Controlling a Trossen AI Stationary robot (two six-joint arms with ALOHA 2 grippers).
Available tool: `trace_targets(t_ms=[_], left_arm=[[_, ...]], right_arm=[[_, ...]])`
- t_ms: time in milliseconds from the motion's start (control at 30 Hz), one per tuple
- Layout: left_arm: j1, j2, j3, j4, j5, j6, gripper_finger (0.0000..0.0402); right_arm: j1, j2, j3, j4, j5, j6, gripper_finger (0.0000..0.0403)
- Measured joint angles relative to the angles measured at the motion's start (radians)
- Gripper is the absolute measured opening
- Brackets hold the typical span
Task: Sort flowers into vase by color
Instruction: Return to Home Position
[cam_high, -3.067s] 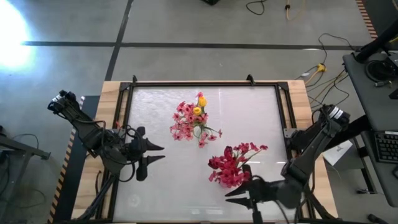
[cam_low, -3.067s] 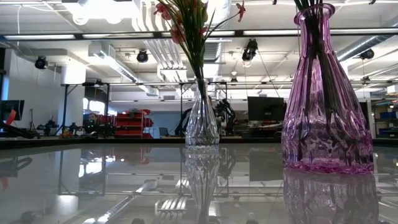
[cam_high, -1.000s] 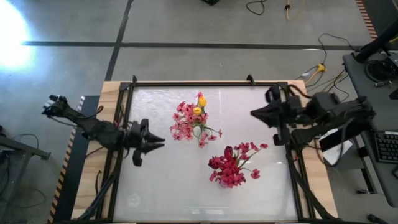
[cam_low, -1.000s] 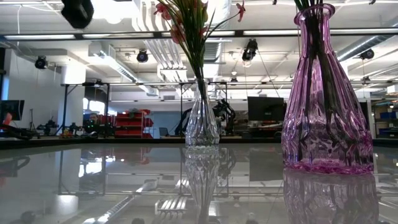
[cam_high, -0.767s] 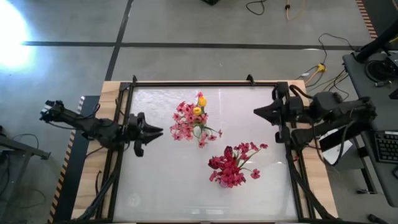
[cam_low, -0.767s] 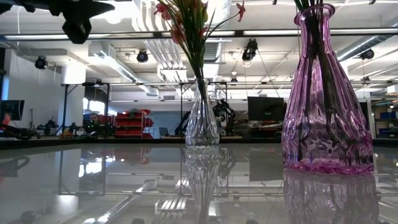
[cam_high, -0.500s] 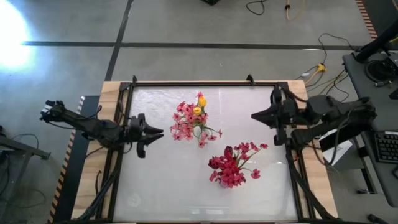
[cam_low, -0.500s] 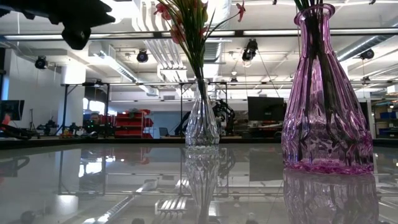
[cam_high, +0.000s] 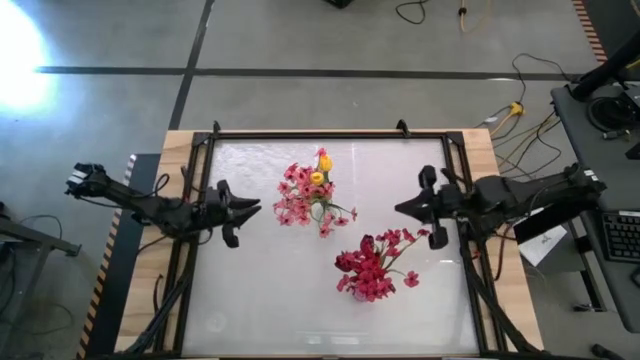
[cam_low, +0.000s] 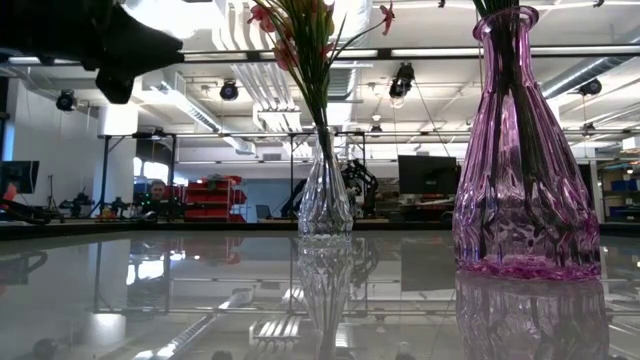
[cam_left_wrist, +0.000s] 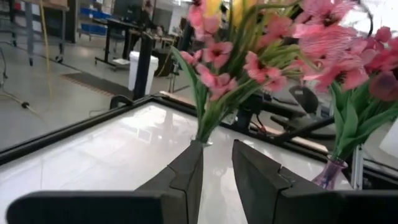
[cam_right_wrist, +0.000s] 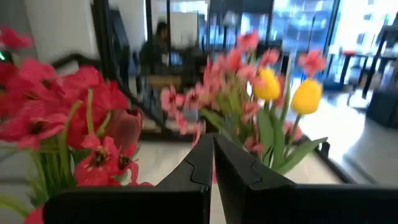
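Pink blossom sprays (cam_high: 298, 196) with two yellow tulips (cam_high: 322, 166) stand by their stems in a clear glass vase (cam_low: 325, 205) at the table's middle. Red blossoms (cam_high: 372, 266) stand in a purple glass vase (cam_low: 525, 200), nearer and to the right. My left gripper (cam_high: 252, 208) hovers left of the pink bunch and points at it. Its fingers are slightly open in the left wrist view (cam_left_wrist: 217, 152). My right gripper (cam_high: 400, 208) hovers right of the bunches and points left, with fingers shut (cam_right_wrist: 213, 144). Neither touches a flower.
The glossy white table top has a black frame (cam_high: 330, 134) on a wooden board. Bare table lies left and near of the vases (cam_high: 260, 290). In the low view my left arm (cam_low: 100, 45) shows high at the upper left. Beyond the table stand desks, cables and people.
My right arm has stretched out flatter. Its gripper has moved toward the far edge, level with the gap between the two bunches. My left gripper has shifted toward the far edge, level with the pink bunch. The flowers and vases have stayed still.
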Motion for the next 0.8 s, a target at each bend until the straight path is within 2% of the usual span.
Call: trace_targets(t_ms=[200, 333, 433, 500, 600, 733, 800], left_arm=[[0.000, -0.113, -0.089, 0.020, -0.003, 0.012, 0.0075], [0.000, -0.178, -0.116, 0.021, -0.010, 0.084, 0.0075], [0.000, -0.212, -0.129, 0.020, -0.101, 0.113, 0.0075], [0.000, -0.230, -0.132, 0.020, -0.174, 0.127, 0.0075], [0.000, -0.247, -0.134, 0.019, -0.223, 0.163, 0.0075], [0.000, -0.265, -0.134, -0.007, -0.231, 0.191, 0.0075], [0.000, -0.276, -0.136, -0.034, -0.231, 0.193, 0.0075]], right_arm=[[-0.009, -0.209, -0.202, 0.114, 0.004, 0.062, 0.0009], [-0.030, -0.331, -0.312, 0.107, 0.089, 0.124, 0.0009], [-0.067, -0.400, -0.380, 0.108, 0.207, 0.176, 0.0009], [-0.101, -0.442, -0.417, 0.113, 0.240, 0.202, 0.0009], [-0.151, -0.504, -0.470, 0.103, 0.211, 0.221, 0.0009], [-0.195, -0.573, -0.535, 0.108, 0.060, 0.228, 0.0009], [-0.206, -0.600, -0.570, 0.107, 0.025, 0.253, 0.0009]])
